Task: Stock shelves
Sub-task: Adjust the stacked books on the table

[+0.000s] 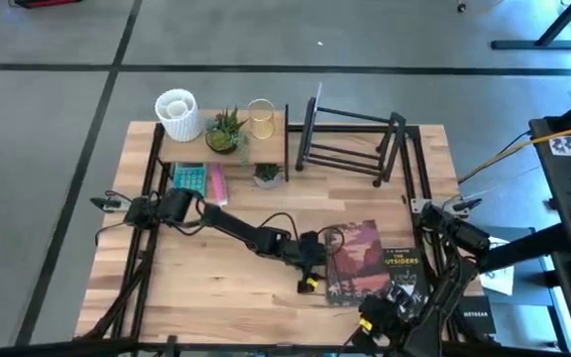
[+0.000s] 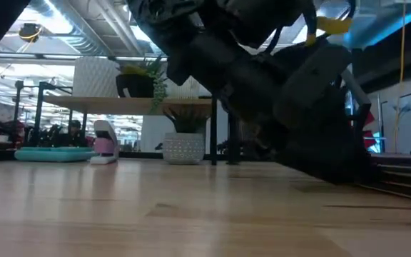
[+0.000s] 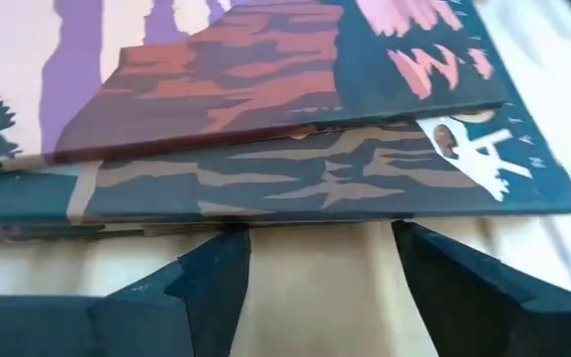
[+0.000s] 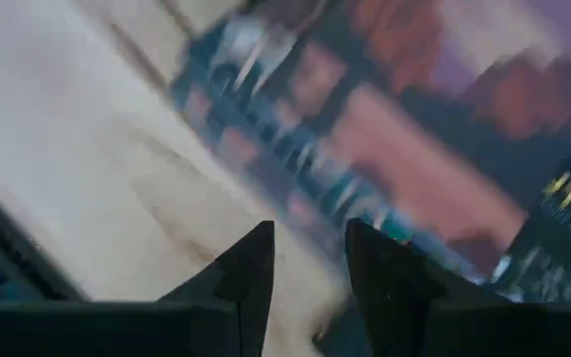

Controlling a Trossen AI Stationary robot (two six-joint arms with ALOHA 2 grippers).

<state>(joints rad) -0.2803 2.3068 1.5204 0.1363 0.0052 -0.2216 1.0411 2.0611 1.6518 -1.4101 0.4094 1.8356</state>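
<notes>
Stocking part-done: wooden shelf [image 1: 198, 148] at the surface's far-left corner carries pots and plants, black rack [image 1: 350, 144] at the far edge empty, books [image 1: 370, 260] flat near the front edge; left gripper [image 1: 310, 270] open wide at the books' edge, right gripper [image 1: 390, 302] narrowly open above them.

The tabletop [image 1: 216, 268] was pale, smooth wood with visible grain. At lower centre lay a book [image 1: 365, 260] with a printed paper cover, seemingly slightly glossy. At upper centre stood a black metal rack [image 1: 350, 144]. The left gripper's fingers [image 3: 216, 283] looked like matt dark plastic. A ribbed white pot [image 1: 177, 113] looked matt.
</notes>
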